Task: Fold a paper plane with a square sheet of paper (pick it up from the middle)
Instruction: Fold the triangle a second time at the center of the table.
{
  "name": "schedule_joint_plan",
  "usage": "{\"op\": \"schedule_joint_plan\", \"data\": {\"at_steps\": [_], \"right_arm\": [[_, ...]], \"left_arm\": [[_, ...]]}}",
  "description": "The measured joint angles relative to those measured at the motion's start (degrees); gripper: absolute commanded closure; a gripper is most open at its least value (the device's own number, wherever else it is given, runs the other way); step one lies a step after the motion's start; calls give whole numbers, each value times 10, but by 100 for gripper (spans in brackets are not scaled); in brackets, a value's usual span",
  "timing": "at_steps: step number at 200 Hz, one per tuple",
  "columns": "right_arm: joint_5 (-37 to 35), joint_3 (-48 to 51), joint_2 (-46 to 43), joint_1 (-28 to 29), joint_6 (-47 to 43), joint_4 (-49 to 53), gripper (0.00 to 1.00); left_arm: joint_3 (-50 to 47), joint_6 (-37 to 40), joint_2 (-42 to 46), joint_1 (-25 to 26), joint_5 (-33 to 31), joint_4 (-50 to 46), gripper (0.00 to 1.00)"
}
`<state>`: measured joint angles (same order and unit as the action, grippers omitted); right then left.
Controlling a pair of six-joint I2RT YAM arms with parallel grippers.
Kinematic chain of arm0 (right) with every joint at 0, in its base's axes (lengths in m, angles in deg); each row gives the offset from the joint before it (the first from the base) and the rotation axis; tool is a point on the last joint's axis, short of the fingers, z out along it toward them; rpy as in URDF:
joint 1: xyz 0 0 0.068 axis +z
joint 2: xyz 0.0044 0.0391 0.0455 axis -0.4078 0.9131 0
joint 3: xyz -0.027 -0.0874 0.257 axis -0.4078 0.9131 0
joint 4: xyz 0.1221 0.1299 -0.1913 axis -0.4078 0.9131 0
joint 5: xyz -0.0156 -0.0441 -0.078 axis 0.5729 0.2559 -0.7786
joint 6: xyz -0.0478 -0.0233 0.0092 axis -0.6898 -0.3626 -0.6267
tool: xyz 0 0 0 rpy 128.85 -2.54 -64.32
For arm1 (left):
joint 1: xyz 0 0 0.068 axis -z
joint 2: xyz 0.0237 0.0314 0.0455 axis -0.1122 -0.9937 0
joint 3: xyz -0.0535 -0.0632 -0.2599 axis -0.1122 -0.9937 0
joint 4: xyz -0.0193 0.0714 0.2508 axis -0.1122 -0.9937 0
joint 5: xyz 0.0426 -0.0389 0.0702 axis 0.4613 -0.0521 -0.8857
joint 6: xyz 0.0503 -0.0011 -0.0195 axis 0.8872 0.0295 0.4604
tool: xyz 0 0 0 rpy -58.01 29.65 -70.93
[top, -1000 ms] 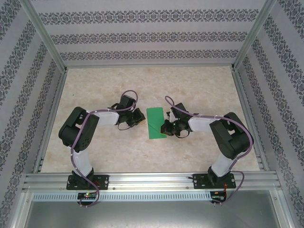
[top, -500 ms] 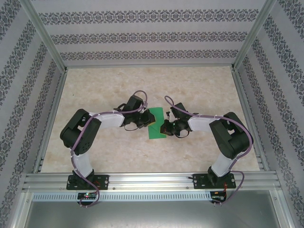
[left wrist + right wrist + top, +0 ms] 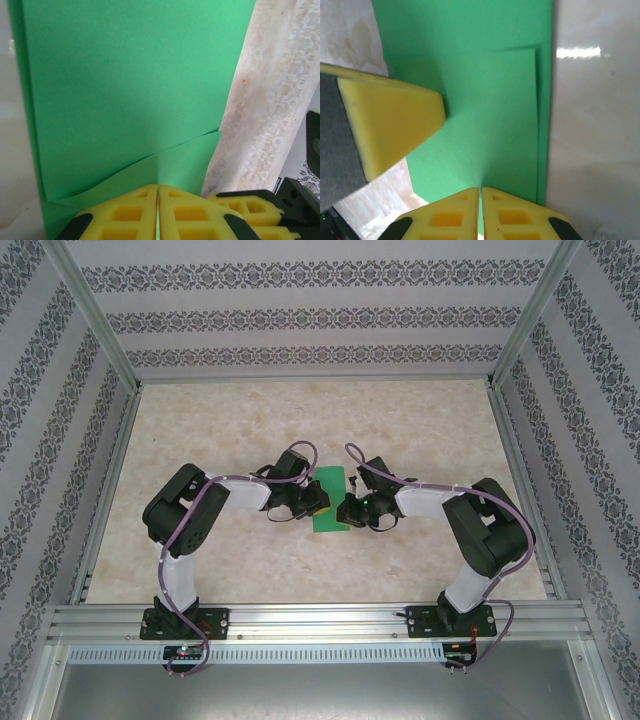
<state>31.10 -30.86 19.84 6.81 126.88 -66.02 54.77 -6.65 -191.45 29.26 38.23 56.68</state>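
The bright green sheet of paper (image 3: pixel 333 488) lies mid-table, doubled over into a narrow rectangle with one layer on another. My left gripper (image 3: pixel 316 504) is at its left edge, and in the left wrist view the yellow jaws (image 3: pixel 158 187) are shut with a sliver of green paper (image 3: pixel 130 90) between them. My right gripper (image 3: pixel 346 510) is at the right edge, its jaws (image 3: pixel 480 190) likewise shut on the paper (image 3: pixel 485 115). The left gripper's yellow finger (image 3: pixel 390 120) rests on the sheet in the right wrist view.
The beige marbled table (image 3: pixel 420 430) stretches bare behind and beside the paper. Patterned walls and metal frame posts (image 3: pixel 95 330) enclose it. An aluminium rail (image 3: pixel 320 620) carrying both arm bases runs along the near edge.
My left arm has swung right from beside the paper onto its left edge, covering part of the sheet. The right arm and the paper have hardly moved.
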Motion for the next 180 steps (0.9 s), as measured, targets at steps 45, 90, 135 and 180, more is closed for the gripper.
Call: {"op": "schedule_joint_plan", "data": {"at_steps": [45, 90, 135, 180], "right_arm": [[1, -50, -4, 18, -3, 30, 90], [1, -79, 30, 16, -7, 45, 91], [2, -69, 54, 5, -10, 32, 91], [8, -40, 49, 1, -17, -6, 90]], "left_arm": [[1, 1, 0, 0, -2, -2, 89], [4, 4, 0, -1, -18, -5, 89], [4, 6, 0, -1, -22, -5, 90], [6, 7, 0, 0, -26, -9, 91]]}}
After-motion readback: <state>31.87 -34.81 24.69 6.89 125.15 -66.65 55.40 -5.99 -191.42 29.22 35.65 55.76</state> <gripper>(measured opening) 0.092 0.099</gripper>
